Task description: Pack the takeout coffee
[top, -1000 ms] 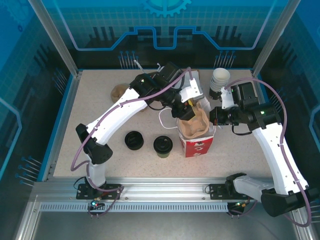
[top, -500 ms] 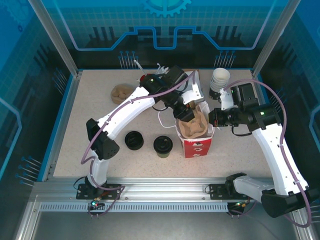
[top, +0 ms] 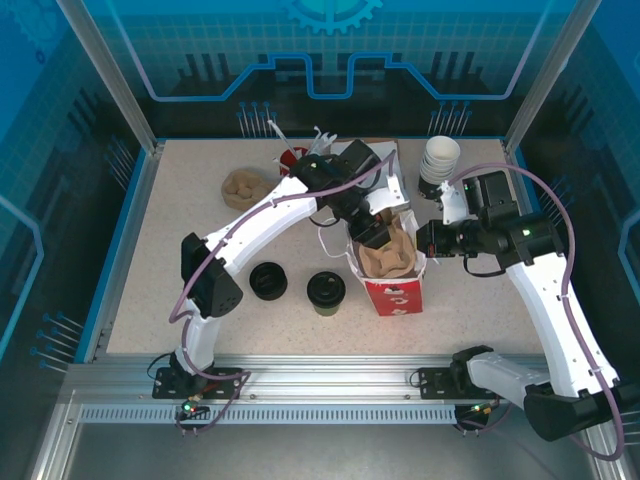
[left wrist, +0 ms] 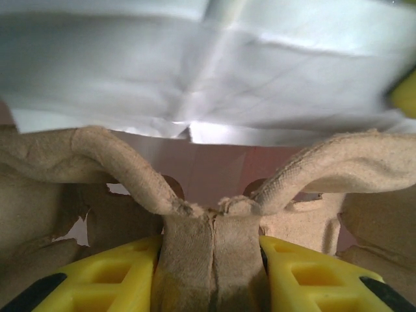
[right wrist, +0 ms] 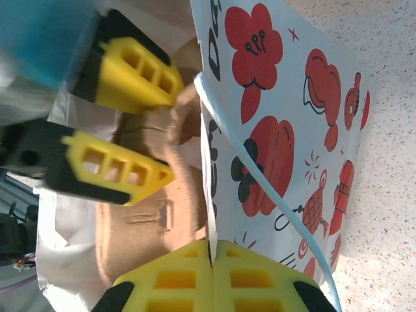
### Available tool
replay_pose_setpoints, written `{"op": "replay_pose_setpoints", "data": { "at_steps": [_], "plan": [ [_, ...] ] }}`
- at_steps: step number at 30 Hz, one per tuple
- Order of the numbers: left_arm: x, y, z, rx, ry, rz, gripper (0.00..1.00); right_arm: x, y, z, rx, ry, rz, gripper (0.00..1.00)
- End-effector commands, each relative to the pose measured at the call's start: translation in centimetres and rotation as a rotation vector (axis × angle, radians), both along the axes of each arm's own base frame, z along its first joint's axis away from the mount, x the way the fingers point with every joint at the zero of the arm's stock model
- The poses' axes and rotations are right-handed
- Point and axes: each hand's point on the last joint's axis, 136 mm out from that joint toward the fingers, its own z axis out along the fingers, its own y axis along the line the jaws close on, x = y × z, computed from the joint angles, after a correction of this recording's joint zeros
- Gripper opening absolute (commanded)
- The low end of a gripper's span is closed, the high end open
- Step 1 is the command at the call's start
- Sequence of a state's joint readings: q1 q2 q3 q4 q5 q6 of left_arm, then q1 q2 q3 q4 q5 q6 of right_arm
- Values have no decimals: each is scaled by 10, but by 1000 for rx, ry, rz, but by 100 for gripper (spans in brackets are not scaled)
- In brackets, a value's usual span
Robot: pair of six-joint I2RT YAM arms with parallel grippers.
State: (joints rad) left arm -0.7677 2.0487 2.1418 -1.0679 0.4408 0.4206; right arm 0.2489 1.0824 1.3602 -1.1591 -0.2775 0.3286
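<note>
The takeout coffee [top: 325,291], a small dark cup with a black lid, stands on the table left of the red-and-white paper bag [top: 396,285]. Over the bag's mouth, my left gripper [top: 372,232] is shut on the middle handle of a brown pulp cup carrier [top: 388,256] that sits inside the bag. In the left wrist view the yellow fingers [left wrist: 123,273] squeeze that handle [left wrist: 211,250] from both sides. My right gripper [top: 428,243] is shut on the bag's right rim; its pads [right wrist: 175,276] pinch the thin paper edge [right wrist: 207,195].
A low black lid piece [top: 267,281] lies left of the coffee. A stack of lidless cups [top: 438,162] stands at the back right, a second pulp carrier [top: 243,186] at the back left, and a white cord [top: 332,238] beside the bag.
The left arm's elbow has swung to the right and its wrist has sunk lower over the bag, with the carrier still held. The right gripper stays on the bag's rim.
</note>
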Motion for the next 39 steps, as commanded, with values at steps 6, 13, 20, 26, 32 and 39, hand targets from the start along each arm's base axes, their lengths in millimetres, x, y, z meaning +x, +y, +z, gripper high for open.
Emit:
{"op": "replay_pose_setpoints", "data": {
  "at_steps": [6,13,20,26,32,39],
  "plan": [
    [12,-4,-4,-41,-79,13,39,-5,6,3,58,15,-1,0],
    [11,-5,-22,-17,-130,0,39,-3,5,-2,71,20,-15,0],
    [5,-9,-37,13,-151,-31,39,1,2,-7,53,13,-34,0],
    [1,-11,-48,34,-153,-57,39,2,-2,-10,37,6,-45,0],
    [-2,-12,-61,81,-154,-82,41,1,-5,-12,18,-2,-55,0],
    [-2,-16,-74,135,-160,-101,41,0,-7,-9,18,-18,-66,0]
  ]
}}
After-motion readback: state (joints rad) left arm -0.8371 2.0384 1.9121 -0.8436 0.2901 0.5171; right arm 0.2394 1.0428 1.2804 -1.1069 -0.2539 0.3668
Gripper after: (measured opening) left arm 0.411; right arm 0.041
